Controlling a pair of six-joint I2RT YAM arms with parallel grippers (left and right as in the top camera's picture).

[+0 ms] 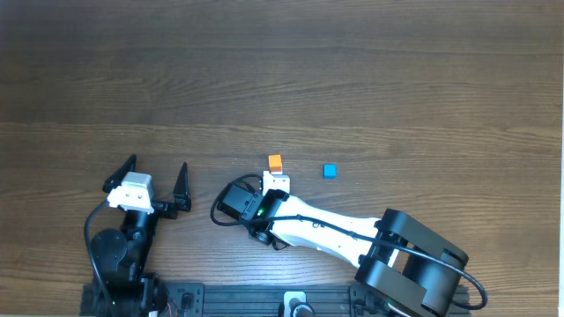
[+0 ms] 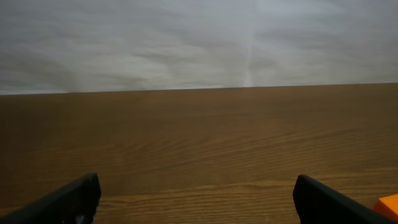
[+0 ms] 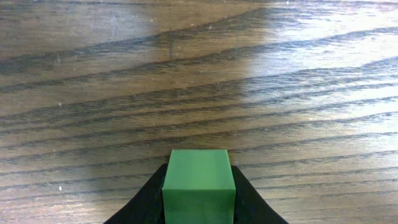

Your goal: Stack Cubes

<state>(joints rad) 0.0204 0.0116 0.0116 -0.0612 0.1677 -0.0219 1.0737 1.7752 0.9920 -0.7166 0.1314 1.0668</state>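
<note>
My right gripper (image 3: 199, 208) is shut on a green cube (image 3: 198, 177), which sits square between the two dark fingers over bare wood. From above, the right arm reaches across to the table's middle, and its gripper (image 1: 275, 182) ends just short of a small orange cube (image 1: 275, 162). A blue cube (image 1: 330, 171) lies on the table a little to the right of the orange one. My left gripper (image 1: 148, 179) stands open near the left arm's base with nothing between its fingers (image 2: 68, 202). The orange cube (image 2: 388, 205) peeks in beside its right finger.
The wooden table (image 1: 282, 79) stretches wide and bare beyond the cubes. A pale wall (image 2: 199, 37) rises behind the table's far edge in the left wrist view. The arm bases and a black rail (image 1: 264, 304) line the near edge.
</note>
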